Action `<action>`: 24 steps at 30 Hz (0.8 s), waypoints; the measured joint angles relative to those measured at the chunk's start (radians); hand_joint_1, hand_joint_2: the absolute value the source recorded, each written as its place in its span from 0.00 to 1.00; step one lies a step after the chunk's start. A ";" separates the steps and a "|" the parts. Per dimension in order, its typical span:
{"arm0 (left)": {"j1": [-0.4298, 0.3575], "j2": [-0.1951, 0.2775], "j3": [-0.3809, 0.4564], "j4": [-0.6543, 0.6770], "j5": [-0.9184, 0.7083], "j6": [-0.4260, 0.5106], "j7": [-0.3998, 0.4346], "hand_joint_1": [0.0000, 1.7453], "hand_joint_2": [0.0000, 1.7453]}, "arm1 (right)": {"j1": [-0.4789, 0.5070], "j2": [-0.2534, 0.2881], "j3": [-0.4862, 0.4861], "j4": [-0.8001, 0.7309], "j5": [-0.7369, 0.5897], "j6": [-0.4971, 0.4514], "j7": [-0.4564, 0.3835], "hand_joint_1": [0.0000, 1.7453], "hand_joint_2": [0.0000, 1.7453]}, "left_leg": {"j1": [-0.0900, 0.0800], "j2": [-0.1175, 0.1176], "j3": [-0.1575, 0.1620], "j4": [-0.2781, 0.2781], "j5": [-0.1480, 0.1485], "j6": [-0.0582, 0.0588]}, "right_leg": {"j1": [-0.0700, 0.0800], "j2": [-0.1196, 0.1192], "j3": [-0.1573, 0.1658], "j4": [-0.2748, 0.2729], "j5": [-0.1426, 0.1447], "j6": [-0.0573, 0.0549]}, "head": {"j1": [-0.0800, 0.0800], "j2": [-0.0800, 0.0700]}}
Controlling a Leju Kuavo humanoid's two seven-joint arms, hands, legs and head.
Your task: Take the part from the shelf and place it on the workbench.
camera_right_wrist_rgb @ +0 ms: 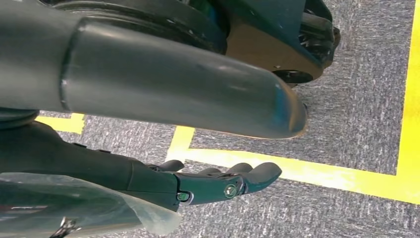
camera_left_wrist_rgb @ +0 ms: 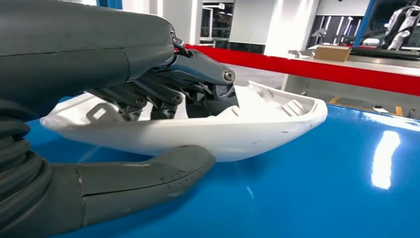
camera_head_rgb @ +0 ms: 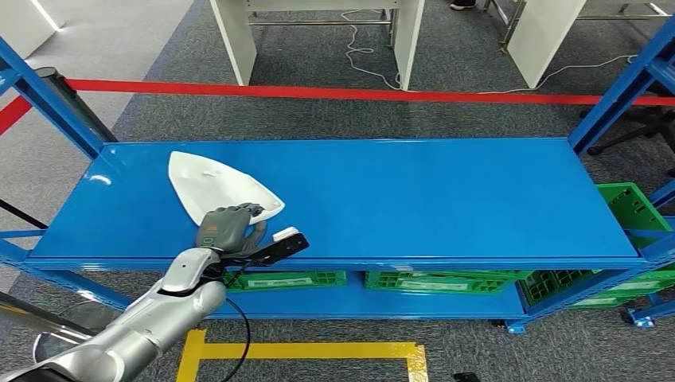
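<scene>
Blue shelf [camera_head_rgb: 446, 199] above grey carpet, carrying the white part [camera_head_rgb: 215, 187] at its left end, long axis running diagonally toward the front edge. The left hand [camera_head_rgb: 231, 227] clasps the part's near edge, fingers inside, thumb beneath. The right hand [camera_right_wrist_rgb: 218, 181] hangs empty, fingers loosely spread, well apart from the part.

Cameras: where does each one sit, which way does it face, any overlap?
Head: high on the body, looking down at the blue shelf; left arm reaches in.
Left wrist: behind the left hand, which grips the white part.
Right wrist: hanging, facing the floor; right hand empty.
Shared: head and left wrist both show hand, part, shelf.
</scene>
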 joint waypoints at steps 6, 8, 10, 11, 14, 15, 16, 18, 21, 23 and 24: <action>-0.003 -0.002 0.000 0.005 0.023 -0.025 -0.016 1.00 1.00 | 0.000 0.000 0.000 0.000 0.000 0.000 -0.003 0.00 1.00 | 0.000 0.000 0.000 0.000 0.000 0.000 | 0.000 0.000 0.000 0.000 0.000 0.000 | 0.000 0.000; -0.005 -0.001 0.000 0.005 0.044 -0.047 -0.039 1.00 1.00 | 0.000 0.000 0.000 0.000 0.000 0.000 -0.006 0.00 1.00 | 0.000 0.000 0.000 0.000 0.000 0.000 | 0.000 0.000 0.000 0.000 0.000 0.000 | 0.000 0.000; -0.008 0.002 0.000 0.004 0.077 -0.072 -0.070 1.00 1.00 | 0.000 0.000 0.000 0.000 0.000 0.000 -0.009 0.00 1.00 | 0.000 0.000 0.000 0.000 0.000 0.000 | 0.000 0.000 0.000 0.000 0.000 0.000 | 0.000 0.000; -0.009 0.004 0.000 0.003 0.096 -0.082 -0.086 1.00 1.00 | 0.000 0.000 0.000 0.000 0.001 0.000 -0.010 0.00 1.00 | 0.000 0.000 0.000 0.000 0.000 0.000 | 0.000 0.000 0.000 0.000 0.000 0.000 | 0.000 0.000; -0.007 0.013 0.000 -0.010 0.155 -0.096 -0.132 1.00 1.00 | 0.001 0.000 0.000 0.000 0.001 0.000 -0.011 0.00 1.00 | 0.000 0.000 0.000 0.000 0.000 0.000 | 0.000 0.000 0.000 0.000 0.000 0.000 | 0.000 0.000; -0.005 0.015 0.000 -0.015 0.168 -0.098 -0.142 1.00 1.00 | 0.001 0.000 0.000 0.000 0.001 0.000 -0.011 0.00 1.00 | 0.000 0.000 0.000 0.000 0.000 0.000 | 0.000 -0.001 0.000 0.000 0.000 0.000 | 0.000 0.000; -0.003 0.016 0.000 -0.020 0.176 -0.100 -0.148 1.00 1.00 | 0.001 0.000 0.000 0.000 0.001 0.000 -0.011 0.00 1.00 | 0.000 0.000 0.000 0.000 0.000 0.000 | 0.000 -0.001 0.000 0.000 0.000 0.000 | 0.000 0.000; 0.000 0.019 0.000 -0.026 0.181 -0.102 -0.153 1.00 1.00 | 0.001 0.000 0.000 0.000 0.001 0.000 -0.011 0.00 1.00 | 0.000 0.000 0.000 0.000 0.000 0.000 | 0.000 -0.001 0.001 0.000 0.000 0.000 | 0.000 0.000; 0.004 0.021 0.000 -0.031 0.183 -0.104 -0.155 1.00 1.00 | 0.002 0.000 0.000 0.000 0.001 0.000 -0.011 0.00 1.00 | 0.000 0.000 0.000 0.000 0.000 0.000 | 0.000 -0.001 0.001 0.000 0.000 0.000 | 0.000 0.000; 0.004 0.022 0.000 -0.034 0.184 -0.104 -0.157 1.00 1.00 | 0.002 0.000 0.000 0.000 0.001 0.000 -0.011 0.00 1.00 | 0.000 0.000 0.000 0.000 0.000 0.000 | 0.000 -0.001 0.001 0.000 0.000 0.000 | 0.000 0.000; 0.005 0.023 0.000 -0.035 0.184 -0.104 -0.157 1.00 1.00 | 0.002 0.000 0.000 0.000 0.001 0.000 -0.011 0.00 1.00 | 0.000 0.000 0.000 0.000 0.000 0.000 | 0.000 -0.001 0.001 0.000 0.000 0.000 | 0.000 0.000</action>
